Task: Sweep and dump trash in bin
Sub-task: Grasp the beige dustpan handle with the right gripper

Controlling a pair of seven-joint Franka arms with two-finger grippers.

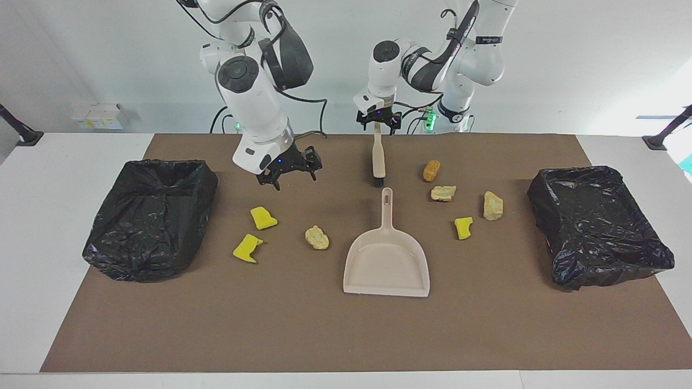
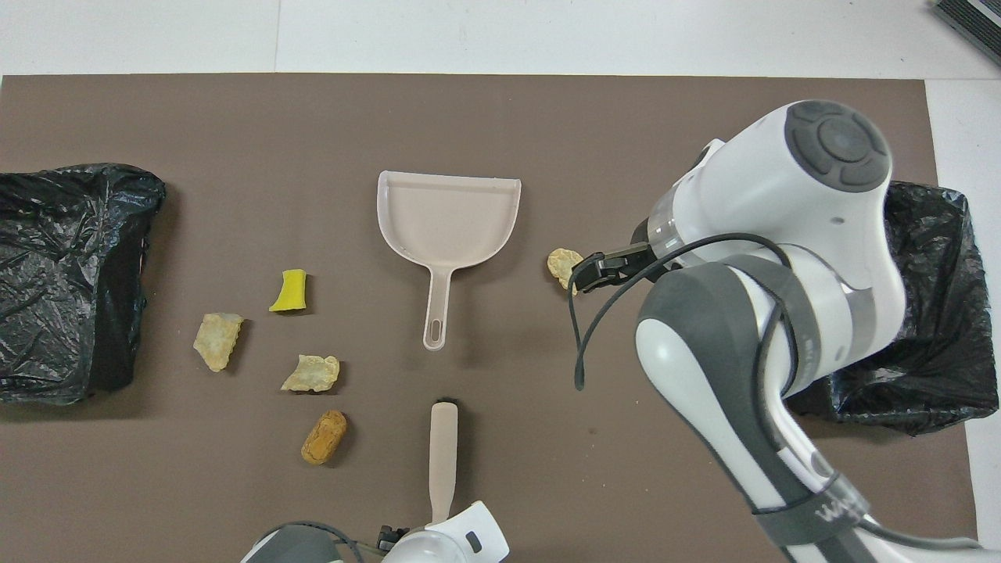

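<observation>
Trash (image 1: pixel 263 218) on mat beneath raised right gripper (image 1: pixel 287 173)

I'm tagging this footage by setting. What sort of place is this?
Probably a robotics lab test bench rather than a home: a brown mat on a white table, black-bagged bins at both ends, and a beige plastic dustpan among staged yellow sponge and bread-like scraps.

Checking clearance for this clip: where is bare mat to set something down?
Widest bare patch: the mat from the dustpan to its edge farthest from the robots, between the two bins. Crowded: the scraps beside the dustpan handle toward the left arm's end, and the brush.
</observation>
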